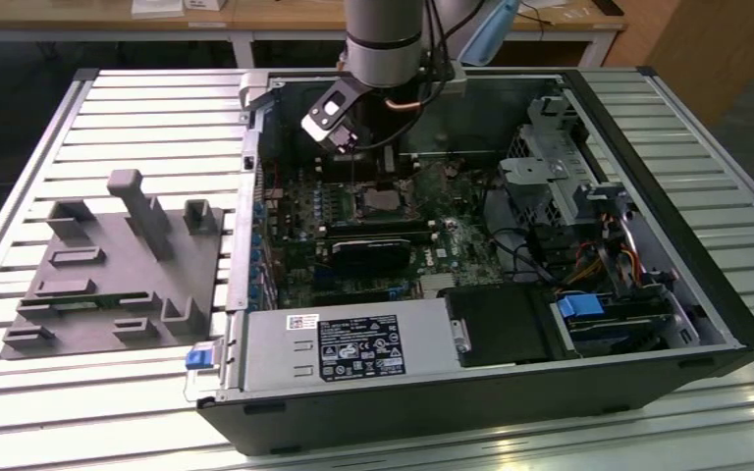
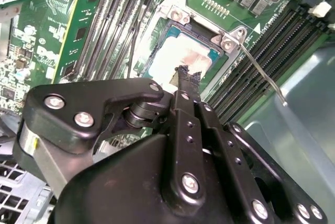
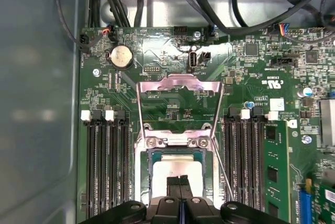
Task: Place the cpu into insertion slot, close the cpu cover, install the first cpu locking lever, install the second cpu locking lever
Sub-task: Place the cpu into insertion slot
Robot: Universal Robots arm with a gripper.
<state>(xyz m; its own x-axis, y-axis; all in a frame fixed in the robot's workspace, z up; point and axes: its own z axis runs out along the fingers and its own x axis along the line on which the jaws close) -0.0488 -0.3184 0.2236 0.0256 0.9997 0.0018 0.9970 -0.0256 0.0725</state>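
Observation:
The cpu (image 3: 175, 162), a silvery square with a pale smear on top, lies in the insertion slot (image 3: 142, 167) on the green board; the exterior view has the cpu (image 1: 380, 201) mid-board and the second wrist view has it (image 2: 178, 56) just beyond my fingers. The cpu cover (image 3: 178, 84) stands swung open behind the slot, green board showing through its window. A thin wire locking lever (image 2: 261, 72) sticks up free from one slot corner, also the lever (image 3: 222, 174). My gripper (image 3: 180, 182) hovers shut just over the cpu's near edge, holding nothing, as does the gripper (image 2: 187, 73).
Long black memory slots (image 3: 107, 166) flank the socket on both sides, with a green card (image 3: 275, 171) standing beside one bank. Cables (image 3: 209, 4) hang over the board's far edge. The open computer case (image 1: 730, 294) walls everything in; a grey fixture (image 1: 115, 275) lies outside it.

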